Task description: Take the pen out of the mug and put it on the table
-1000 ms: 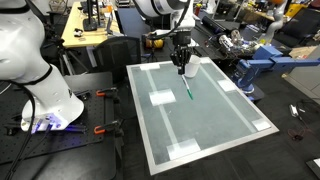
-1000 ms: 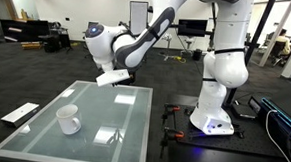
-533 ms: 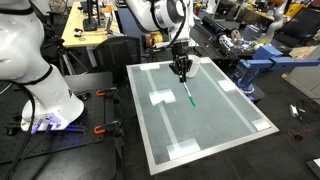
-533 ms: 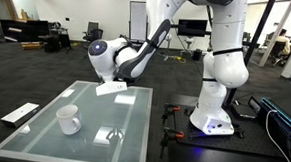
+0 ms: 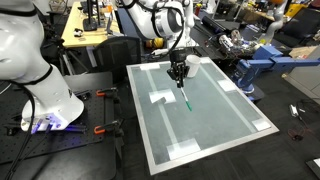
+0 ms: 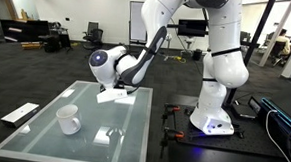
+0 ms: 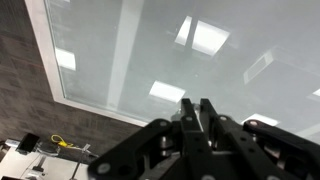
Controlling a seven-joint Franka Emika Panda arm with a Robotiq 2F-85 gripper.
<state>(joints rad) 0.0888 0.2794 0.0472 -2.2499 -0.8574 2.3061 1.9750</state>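
Observation:
My gripper hangs over the far middle of the pale grey-green table. It is shut on the teal-green pen, which points down from the fingertips to just above the tabletop. The white mug stands on the table near a corner, well apart from the gripper. The pen shows in the first exterior view. In the wrist view the two black fingers are pressed close together over the frosted top. The pen and mug do not show there.
White tape patches lie on the tabletop. The robot's white base stands beside the table. A yellowish workbench and blue equipment stand behind it. In the wrist view the table's white rim borders dark carpet.
The gripper has moved down with the pen in it. The mug has not moved.

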